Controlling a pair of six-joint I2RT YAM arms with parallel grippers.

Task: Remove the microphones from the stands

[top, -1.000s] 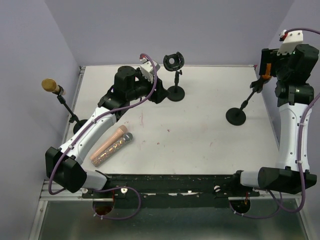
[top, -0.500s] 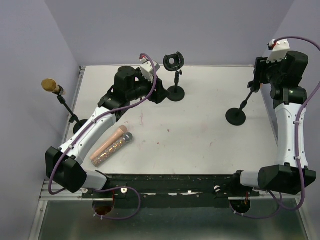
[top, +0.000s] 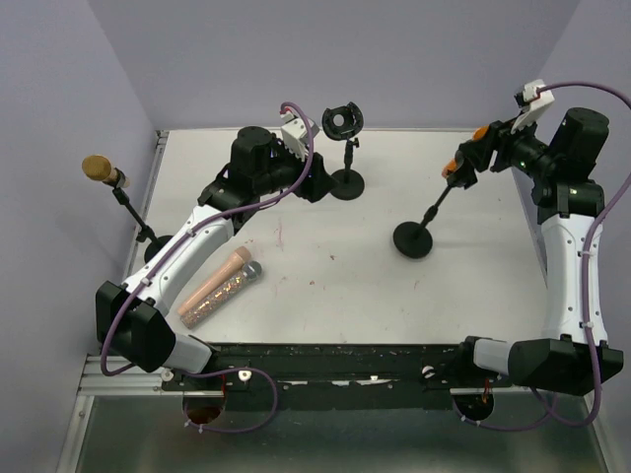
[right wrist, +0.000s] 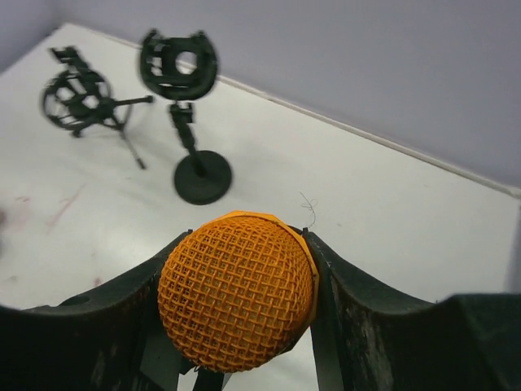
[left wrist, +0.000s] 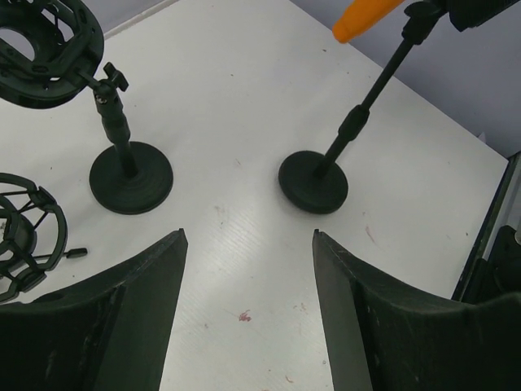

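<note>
The orange microphone (top: 463, 163) sits in the clip of a black stand (top: 413, 239) at the right of the table. My right gripper (top: 485, 146) is shut on its handle, just below the mesh head (right wrist: 236, 297), with one finger (right wrist: 122, 314) on each side. The stand's pole leans up to the right from its round base (left wrist: 313, 181), and the microphone's orange tail (left wrist: 366, 16) sticks out past the clip. My left gripper (top: 315, 182) hovers open over bare table (left wrist: 248, 244), well to the left of that stand, holding nothing.
An empty stand with a ring mount (top: 345, 182) stands at the back centre, just right of my left gripper. A loose ring mount (left wrist: 24, 236) lies beside it. A gold microphone on a stand (top: 99, 168) is at the far left. A pink microphone (top: 217, 286) lies front left.
My right gripper closed on the orange microphone's handle and swung left and forward. The stand came along, its base sliding left across the table. The left arm barely shifted.
</note>
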